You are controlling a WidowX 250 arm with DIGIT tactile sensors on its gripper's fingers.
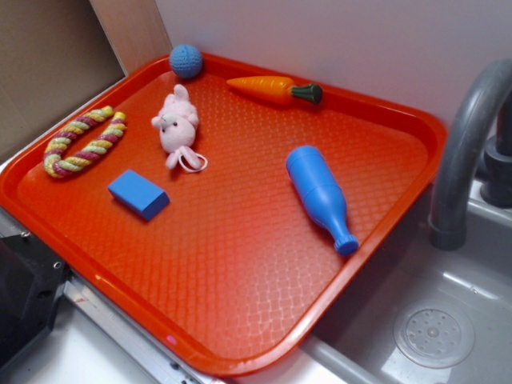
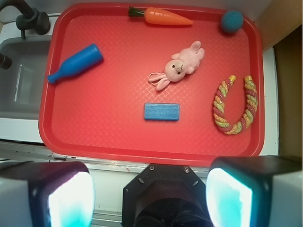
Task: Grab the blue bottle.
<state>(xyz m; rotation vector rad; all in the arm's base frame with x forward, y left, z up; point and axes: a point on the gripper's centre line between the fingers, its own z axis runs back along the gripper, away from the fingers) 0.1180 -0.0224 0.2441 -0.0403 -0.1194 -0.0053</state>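
The blue bottle (image 1: 320, 195) lies on its side on the red tray (image 1: 240, 320), near the tray's right edge, neck pointing toward the sink. In the wrist view the blue bottle (image 2: 75, 63) lies at the tray's upper left, neck to the lower left. My gripper (image 2: 150, 198) is high above the near side of the tray (image 2: 142, 153), far from the bottle. Its two fingers stand wide apart with nothing between them. The gripper does not show in the exterior view.
On the tray lie a flat blue block (image 2: 162, 111), a pink bunny (image 2: 179, 69), a toy carrot (image 2: 163, 16), a small blue knitted ball (image 2: 232, 21) and a striped rope ring (image 2: 235, 106). A sink (image 1: 448, 320) with a grey faucet (image 1: 468, 136) is beside the tray.
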